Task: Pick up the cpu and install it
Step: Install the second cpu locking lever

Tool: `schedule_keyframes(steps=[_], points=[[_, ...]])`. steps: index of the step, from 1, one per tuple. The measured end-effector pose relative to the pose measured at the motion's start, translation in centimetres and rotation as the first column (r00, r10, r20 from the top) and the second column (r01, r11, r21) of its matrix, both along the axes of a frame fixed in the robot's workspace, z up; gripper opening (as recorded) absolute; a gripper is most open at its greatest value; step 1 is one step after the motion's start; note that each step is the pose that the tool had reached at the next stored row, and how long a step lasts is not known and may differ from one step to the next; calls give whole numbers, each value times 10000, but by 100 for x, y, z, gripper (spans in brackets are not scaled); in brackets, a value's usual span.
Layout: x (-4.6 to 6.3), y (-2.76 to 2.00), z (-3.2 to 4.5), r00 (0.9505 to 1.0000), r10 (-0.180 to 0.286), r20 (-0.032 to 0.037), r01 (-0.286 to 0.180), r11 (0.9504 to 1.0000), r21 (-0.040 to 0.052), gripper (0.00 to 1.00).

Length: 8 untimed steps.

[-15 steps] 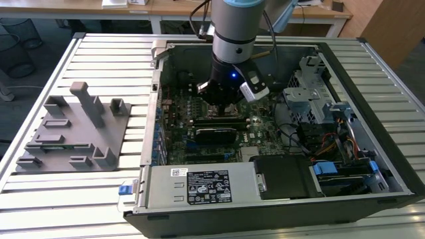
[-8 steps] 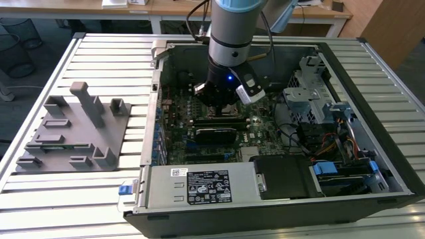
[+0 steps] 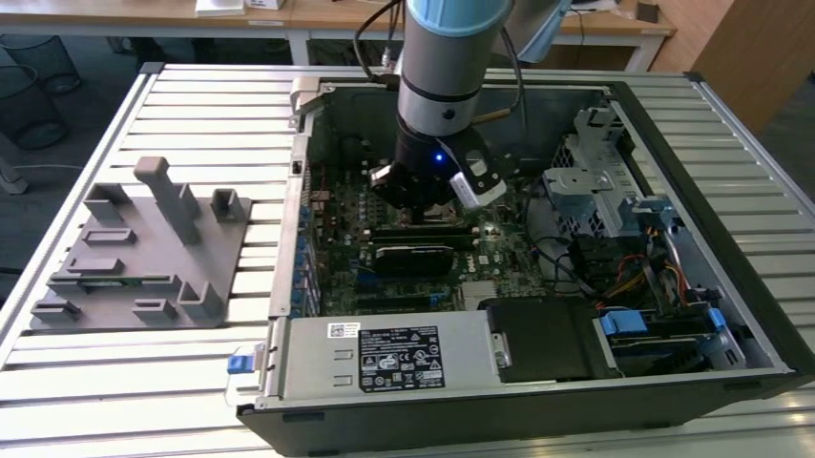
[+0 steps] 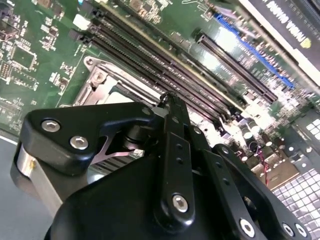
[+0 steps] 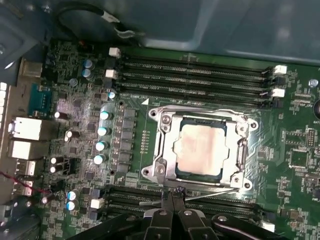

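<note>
One open computer case [image 3: 662, 286] lies on its side on the slatted bench [image 3: 153, 382], taking up the middle and the exterior view's right, while a grey fixture tray [image 3: 140, 258] sits near the bench's opposite edge, well apart from the case. Inside the case the arm [image 3: 446, 57] reaches down over the motherboard [image 5: 90, 100], with case walls, a drive cage and cables close around it, leaving little free room. The gripper [image 5: 172, 197] hangs just beside the socket [image 5: 162, 150], its fingers [image 4: 172, 130] pressed together and holding nothing. The cpu [image 5: 200, 150] lies in the socket, apparently seated flat under the metal frame, though glare blurs its rim. Memory slots [image 5: 195, 75] run along both sides of the socket.
</note>
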<state>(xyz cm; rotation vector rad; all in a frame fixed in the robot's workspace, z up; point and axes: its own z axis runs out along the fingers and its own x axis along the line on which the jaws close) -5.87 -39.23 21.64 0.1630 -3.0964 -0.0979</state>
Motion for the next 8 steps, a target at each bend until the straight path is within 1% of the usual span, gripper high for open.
schedule_keyframes(steps=[4, 8], points=[[-28, -30, -16, 10000, 1, 1, -1, 10000, 39, 11], [-49, -37, -44, 10000, 7, 1, -7, 9999, 138, 11]])
